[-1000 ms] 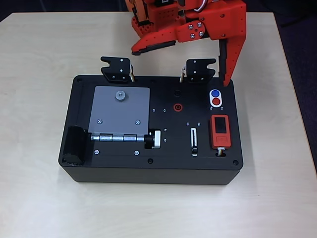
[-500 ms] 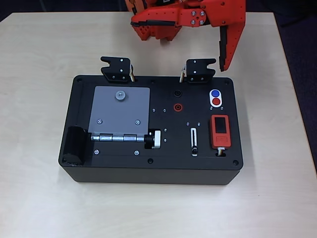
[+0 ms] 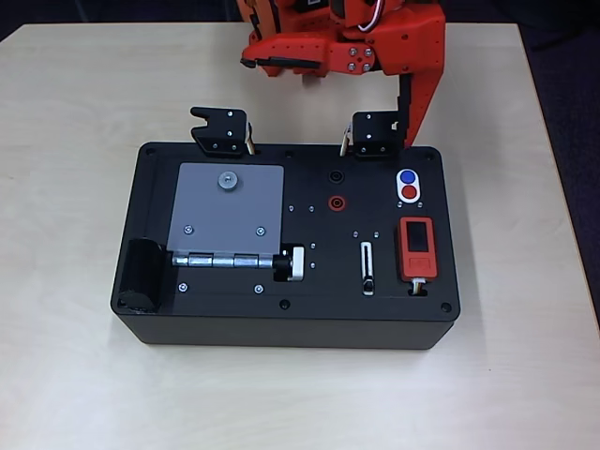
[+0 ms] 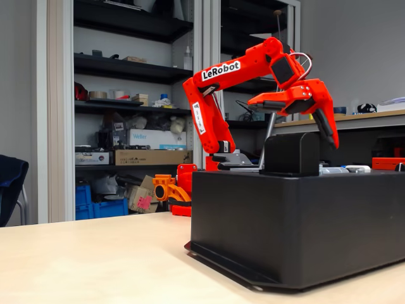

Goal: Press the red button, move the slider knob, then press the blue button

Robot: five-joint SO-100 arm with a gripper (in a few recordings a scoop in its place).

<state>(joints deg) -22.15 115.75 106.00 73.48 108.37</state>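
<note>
In the overhead view the orange pincer point(image 3: 323, 98) has drifted left over the last second: its long downward finger, which stood by the box's far right corner a second ago and then lifted clear toward the back, now hangs over the right end of the right-hand black bracket point(image 3: 376, 134), its tip at the back edge of the black box point(image 3: 225, 323). The jaws stand spread wide, one finger pointing down and the other reaching out sideways, with nothing between them; the fixed view shows the same open pincer point(image 4: 302, 117) raised above the box top. The red button point(image 3: 410, 193) sits in its white oval near the right rear of the box top, touching distance from its twin, the blue button point(image 3: 407, 176), which lies just behind it. The slider knob point(image 3: 367, 281) rests at the near end of its slot, left of the red module point(image 3: 416, 247). Nothing on the panel looks disturbed, so by my reading the first press is not yet made; the finger tip needs to come forward and slightly right, over the blue button, before descending on the red one.
</note>
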